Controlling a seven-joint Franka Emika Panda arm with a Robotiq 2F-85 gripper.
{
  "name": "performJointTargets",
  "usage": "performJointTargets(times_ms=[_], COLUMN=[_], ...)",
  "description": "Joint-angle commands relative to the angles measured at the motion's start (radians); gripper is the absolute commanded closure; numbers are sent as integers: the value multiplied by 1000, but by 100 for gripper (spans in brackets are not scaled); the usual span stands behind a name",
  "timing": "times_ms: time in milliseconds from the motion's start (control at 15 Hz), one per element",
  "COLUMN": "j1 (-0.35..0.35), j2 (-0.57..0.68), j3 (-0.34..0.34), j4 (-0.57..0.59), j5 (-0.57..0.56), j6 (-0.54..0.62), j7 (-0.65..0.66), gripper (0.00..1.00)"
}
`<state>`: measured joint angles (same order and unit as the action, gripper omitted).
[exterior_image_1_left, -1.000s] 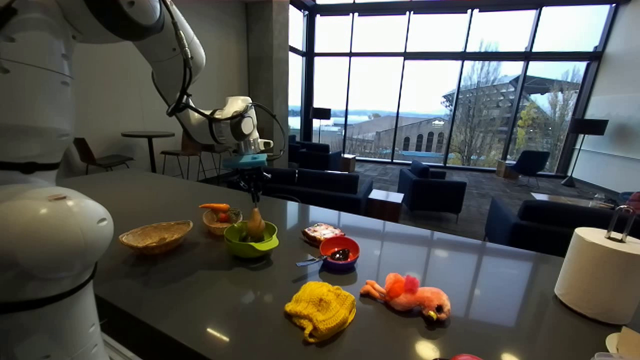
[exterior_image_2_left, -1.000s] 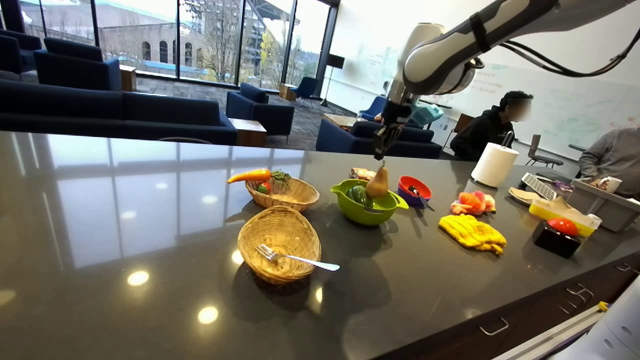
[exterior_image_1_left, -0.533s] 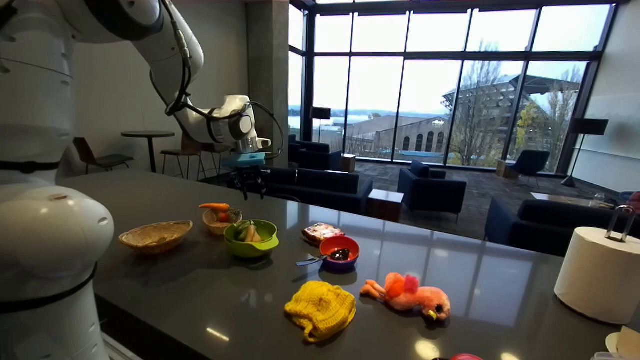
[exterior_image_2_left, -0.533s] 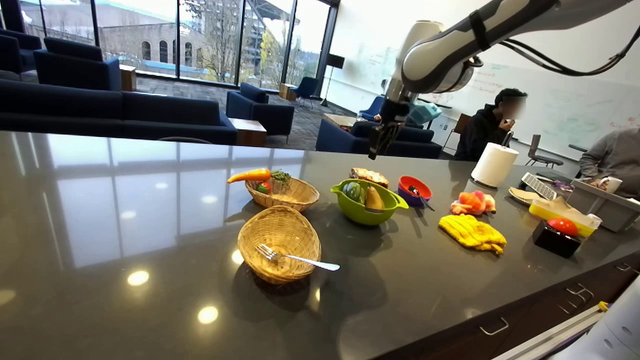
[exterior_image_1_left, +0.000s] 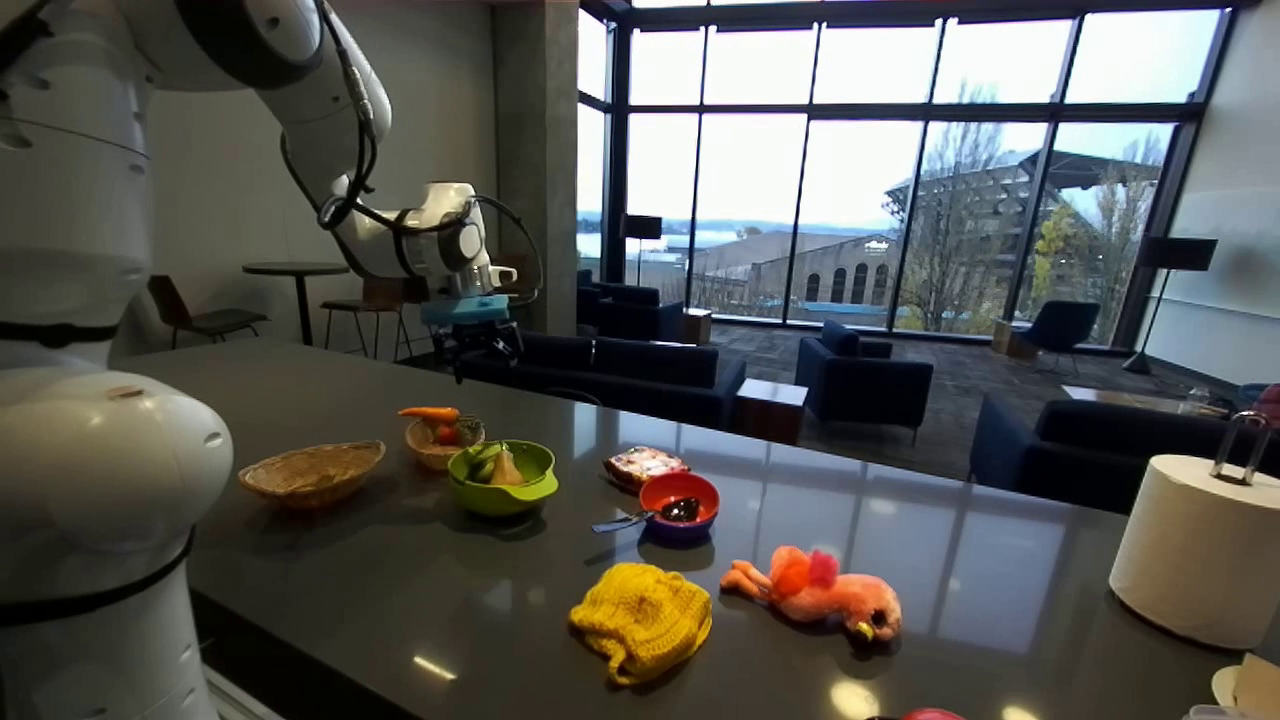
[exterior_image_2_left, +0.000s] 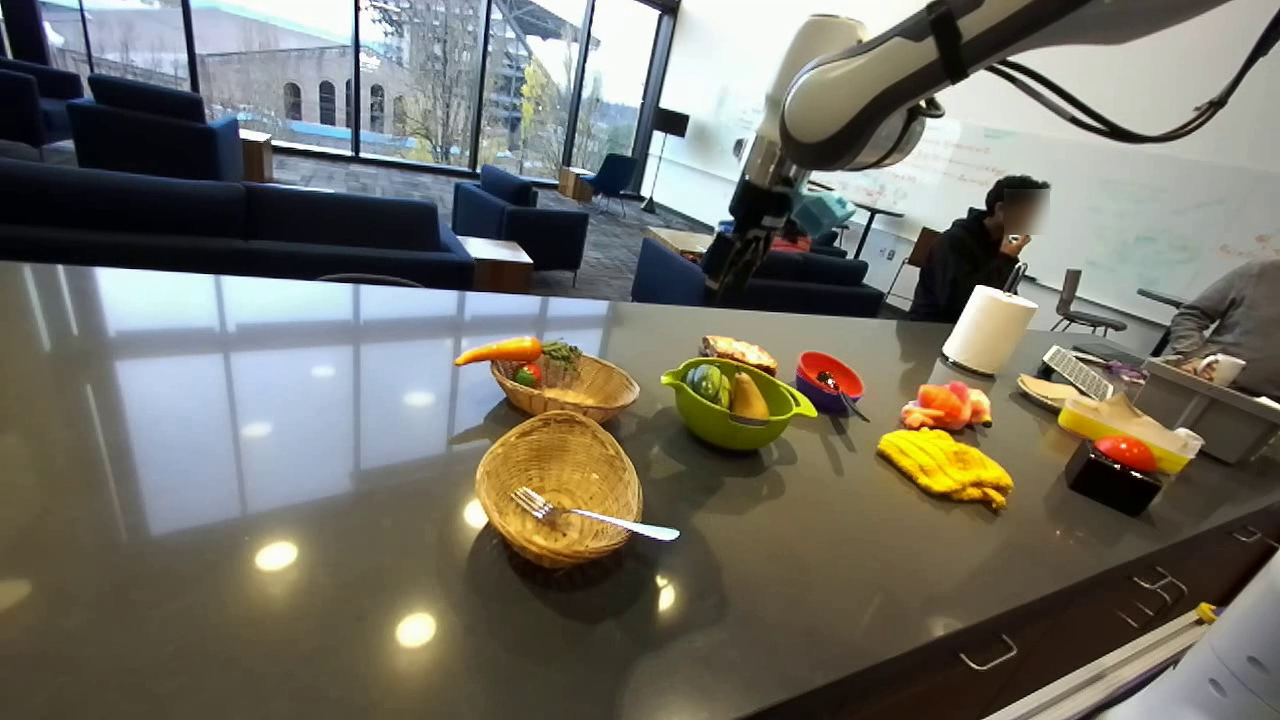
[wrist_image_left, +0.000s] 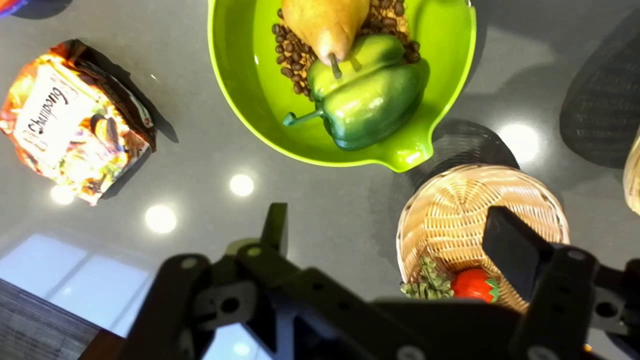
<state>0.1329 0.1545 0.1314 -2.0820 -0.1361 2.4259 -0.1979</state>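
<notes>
Robotiq gripper (wrist_image_left: 389, 220), released, its jaws spread wide, hangs higher than the lime-green spouted bowl (wrist_image_left: 240, 75) and apart from it. In this bowl lie a pear (wrist_image_left: 322, 20) and, just beside it, a green bell pepper (wrist_image_left: 370, 107), over brown beans (wrist_image_left: 295, 67), partly hidden and probably coffee. In the wrist view, a wicker basket (wrist_image_left: 460, 200) stands near the bowl and a Champong packet (wrist_image_left: 75, 120) lies left of it. In an exterior view, a red-and-purple bowl (exterior_image_2_left: 838, 366) stands right of the lime-green one.

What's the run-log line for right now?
Gripper: open, empty, above counter | Pear: in green bowl with green pepper | Tomato: in wicker basket
</notes>
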Motion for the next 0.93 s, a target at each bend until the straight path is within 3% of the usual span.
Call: performJointTargets(times_ms=[0,867], j1=[18,95], j2=[42,269], j3=[16,56], j4=[66,327], j5=[-2,-19], j6=[-27,-99], j7=[5,-21], gripper=[0,0])
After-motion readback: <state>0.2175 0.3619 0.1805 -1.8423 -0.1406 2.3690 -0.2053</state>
